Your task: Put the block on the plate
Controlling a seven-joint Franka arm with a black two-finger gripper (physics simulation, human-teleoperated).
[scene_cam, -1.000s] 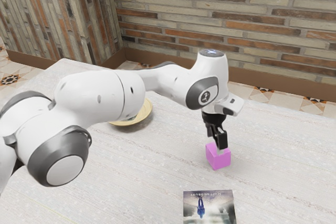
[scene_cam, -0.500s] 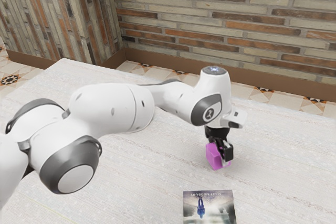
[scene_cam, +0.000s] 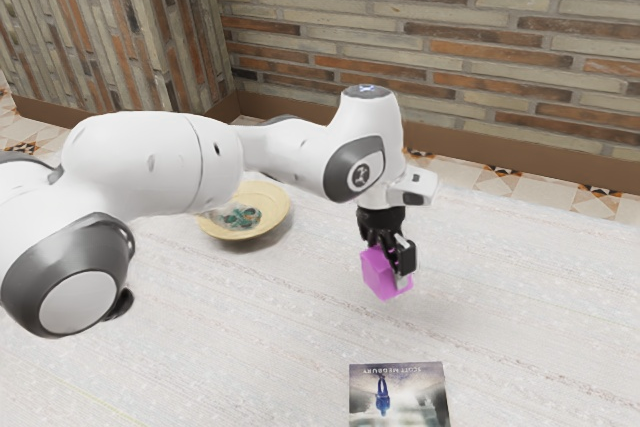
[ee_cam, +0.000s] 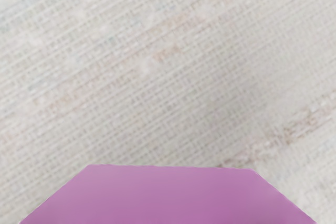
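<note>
My black gripper [scene_cam: 392, 265] is shut on the magenta block [scene_cam: 379, 273], which it holds above the table, a little tilted. One finger covers part of the block's side facing the camera. In the wrist view the block [ee_cam: 173, 195] lies large along the lower edge, with table surface beyond it. The yellow plate [scene_cam: 273, 223], with a dark green pattern in its middle, rests on the table to the exterior view's left of the gripper, partly behind the arm.
A book or card with a dark picture [scene_cam: 399, 394] lies on the pale table [scene_cam: 520, 317] at the exterior view's lower edge. A brick wall stands behind the table.
Since half a second ago my gripper has risen with the block and moved toward the exterior view's left. Earlier it came down around the block. The arm now uncovers most of the plate.
</note>
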